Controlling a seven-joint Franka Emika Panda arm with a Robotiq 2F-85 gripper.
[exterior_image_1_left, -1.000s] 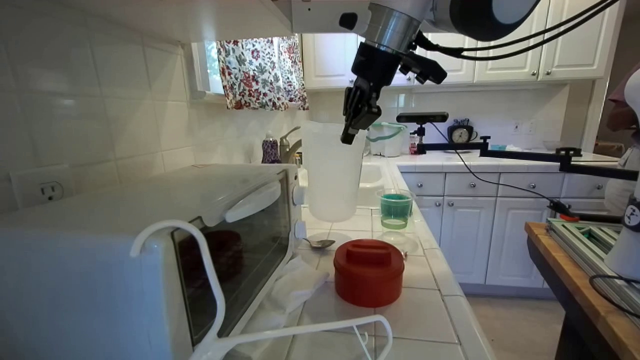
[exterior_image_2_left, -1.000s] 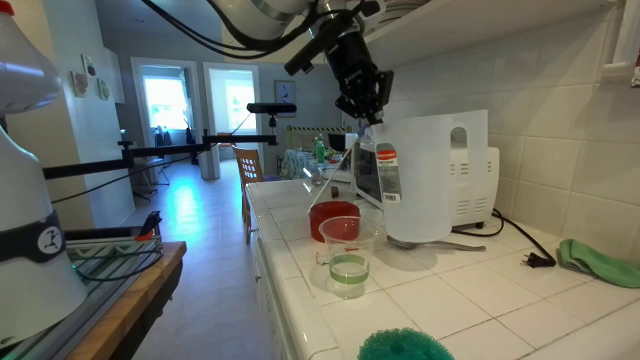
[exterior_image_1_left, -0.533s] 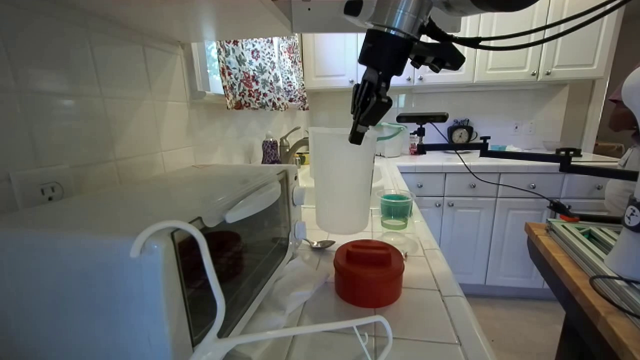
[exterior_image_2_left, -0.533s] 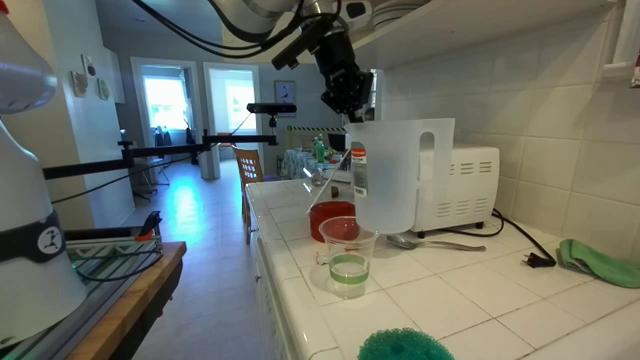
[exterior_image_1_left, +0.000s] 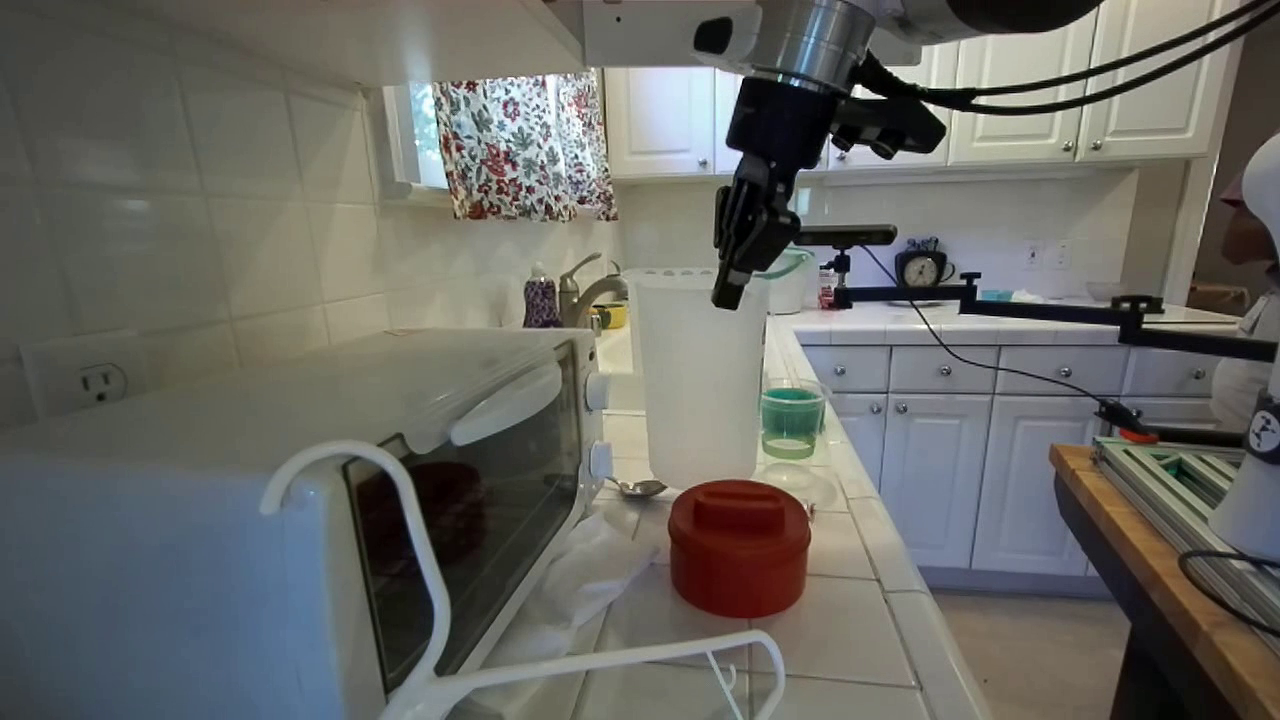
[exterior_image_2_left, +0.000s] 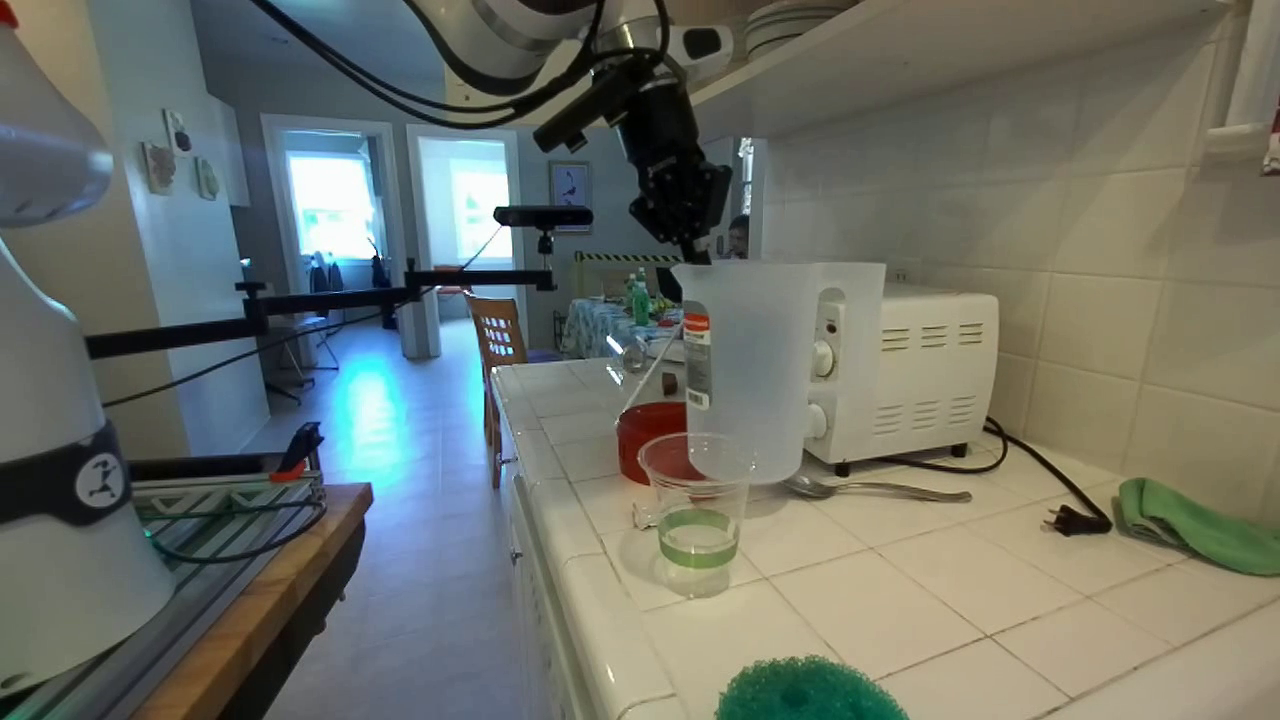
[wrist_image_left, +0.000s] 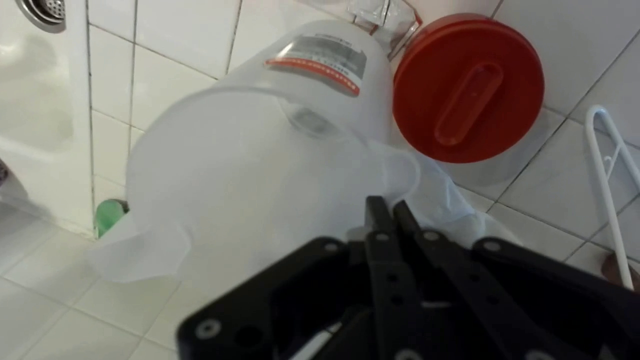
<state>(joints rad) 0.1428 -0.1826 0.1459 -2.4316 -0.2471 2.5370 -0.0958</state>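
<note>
The jaws are closed narrowly, and they pinch the rim of a translucent white pitcher (exterior_image_2_left: 745, 375). The pitcher is upright over the tabletop (exterior_image_2_left: 900, 590); whether its base touches, I cannot tell. Near to it are a spoon (exterior_image_2_left: 890, 491), a red lidded container (exterior_image_1_left: 739, 560) and a clear cup (exterior_image_2_left: 698, 540). Also near stands a white toaster oven (exterior_image_2_left: 935, 370); well apart lies a green scrubber (exterior_image_2_left: 810, 692).
</note>
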